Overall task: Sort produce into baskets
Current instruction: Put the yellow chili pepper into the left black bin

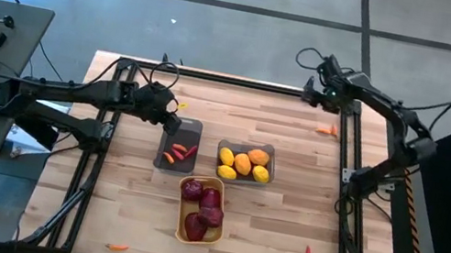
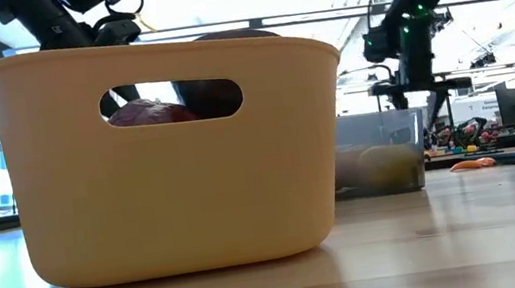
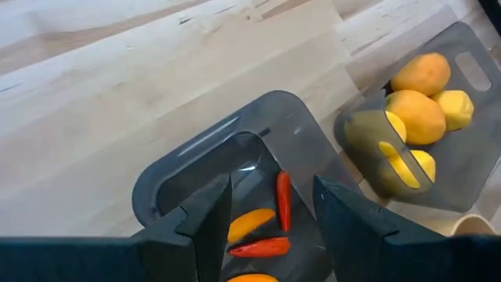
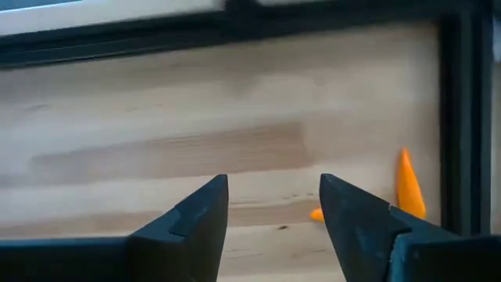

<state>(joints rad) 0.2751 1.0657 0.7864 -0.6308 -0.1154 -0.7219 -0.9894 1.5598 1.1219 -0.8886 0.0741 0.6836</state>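
Both grippers' jaws apart, empty.

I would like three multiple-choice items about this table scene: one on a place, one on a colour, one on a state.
1. Where is the left claw?
A. over the grey basket with chili peppers
B. over the yellow basket
C. at the table's near edge

2. What colour is the produce in the yellow basket?
A. orange
B. dark red
C. green

3. How is the right claw?
A. shut on a carrot
B. open, empty
C. shut, empty

Key: 1 A, it hangs at the grey basket holding chili peppers. 2 B, dark red produce fills it. 3 B, its fingers stand apart over bare wood.
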